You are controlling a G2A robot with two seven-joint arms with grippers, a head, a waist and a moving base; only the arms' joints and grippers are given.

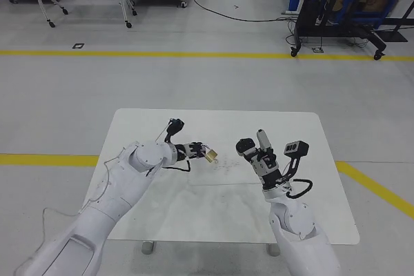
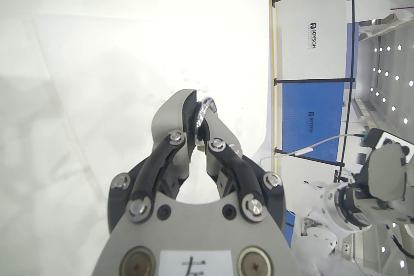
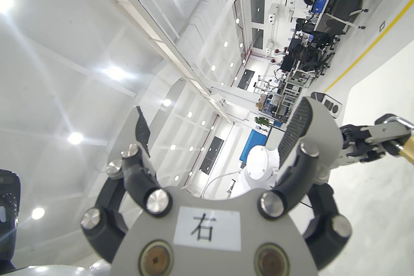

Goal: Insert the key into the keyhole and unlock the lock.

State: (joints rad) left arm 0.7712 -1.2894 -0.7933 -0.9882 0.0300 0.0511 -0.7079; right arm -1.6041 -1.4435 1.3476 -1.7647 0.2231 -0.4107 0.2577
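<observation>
A brass padlock [image 1: 210, 156] hangs above the middle of the white table [image 1: 283, 214]. My left gripper [image 1: 197, 152] is shut on its silver shackle [image 2: 204, 114], which sits pinched between the black pads. The lock body [image 3: 408, 150] points toward the right arm. My right gripper [image 3: 223, 110] is tilted upward facing the room and ceiling, and it is open with nothing between its fingers. In the top view the right gripper [image 1: 254, 142] stands a short way to the right of the padlock, apart from it.
Faint dark scuffs [image 1: 228, 164] mark the tabletop under the lock. The table's far edge [image 1: 217, 111] and right edge [image 1: 338, 186] border grey floor with yellow lines [image 1: 193, 53]. A dark wheeled cart [image 1: 338, 27] stands far off at the back right.
</observation>
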